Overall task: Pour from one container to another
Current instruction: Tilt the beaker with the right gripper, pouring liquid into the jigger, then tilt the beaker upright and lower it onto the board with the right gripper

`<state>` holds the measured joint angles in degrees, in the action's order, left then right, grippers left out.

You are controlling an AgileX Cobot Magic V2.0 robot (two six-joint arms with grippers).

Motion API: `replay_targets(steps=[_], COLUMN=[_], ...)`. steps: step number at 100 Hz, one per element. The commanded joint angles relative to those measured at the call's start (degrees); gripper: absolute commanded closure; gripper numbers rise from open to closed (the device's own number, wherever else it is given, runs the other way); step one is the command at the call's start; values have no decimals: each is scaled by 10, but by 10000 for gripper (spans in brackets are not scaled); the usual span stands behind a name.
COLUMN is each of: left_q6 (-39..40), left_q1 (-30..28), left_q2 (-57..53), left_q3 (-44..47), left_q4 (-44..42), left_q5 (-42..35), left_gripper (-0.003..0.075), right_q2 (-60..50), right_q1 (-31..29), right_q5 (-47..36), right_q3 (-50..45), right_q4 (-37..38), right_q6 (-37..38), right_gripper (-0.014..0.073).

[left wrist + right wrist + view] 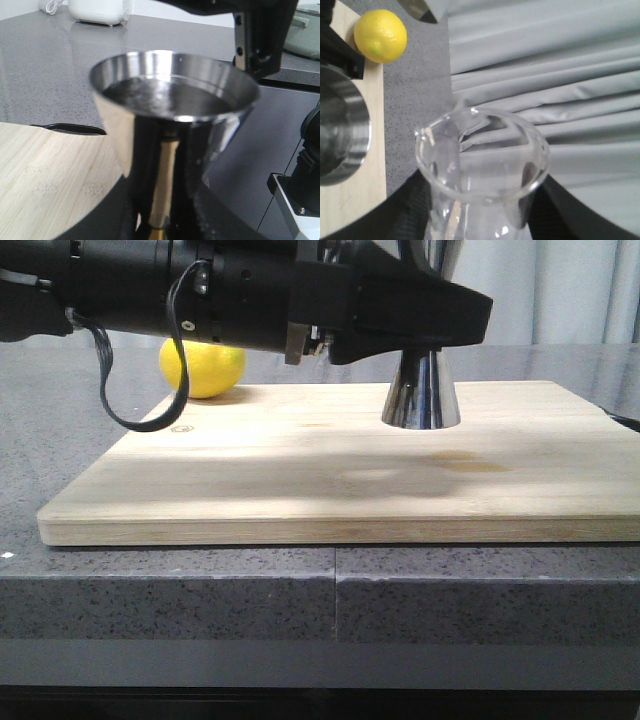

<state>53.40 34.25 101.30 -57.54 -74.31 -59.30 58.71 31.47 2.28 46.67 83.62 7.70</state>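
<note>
The steel jigger [421, 390] is seen held upright in the air above the wooden board [340, 475], toward the back and right of the middle, and only its lower cone and part of its upper cone show in the front view, since the left arm [240, 290] is stretched across the frame in front of its middle. On the board's rear left corner, a lemon [203, 368] is parked.

From the left wrist, the jigger's upper cup [175, 95] is filled close to the rim with liquid, and the dark fingers are pressed along both sides of the narrow waist, so the jigger is held by the left gripper [167, 220].

From the right wrist, the glass beaker [482, 155] is seen mouth-on with its pouring lip turned toward the jigger [340, 130]; the view is rotated, so the beaker is lying well over. It is held in the right gripper [480, 225], with the dark fingers closed on both sides of the glass. Little or no liquid can be made out inside it. The beaker cannot be found in the front view. A grey curtain [550, 60] hangs behind.
</note>
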Motion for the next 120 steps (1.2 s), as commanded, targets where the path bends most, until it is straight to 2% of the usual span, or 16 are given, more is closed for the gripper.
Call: replay_targets(steps=[1,28,37,53,67,93,107,120], left_q6=[5,5,5,5,5,5,5,5], left_q1=[-1,-1,-1,-1,-2,-4,-4,-4], left_q2=[-31,-31,-31,-31,-31,-31,-31,-31], left_q3=[-17,-17,-17,-17,-17,-17,-17,-17], left_q4=[26,26,26,26,26,26,26,26], left_q5=[-42,-42,-42,-42,-42,-42,-42,-42], left_gripper=[741,741,741,741,741,741,741,741], right_q2=[-13,-13,-13,-5,21,97,136,166], right_q1=[2,2,2,0,-28,-134,-208,-289], right_q5=[29,59,76,123,133,20,-75,-202], right_q3=[23,23,23,23,23,23,23,23], right_q4=[-2,-30,-31,-32,-32,-32,-54,-91], right_q6=[61,317,377,425,467,496,501,501], right_gripper=[301,301,301,301,301,301,301,301])
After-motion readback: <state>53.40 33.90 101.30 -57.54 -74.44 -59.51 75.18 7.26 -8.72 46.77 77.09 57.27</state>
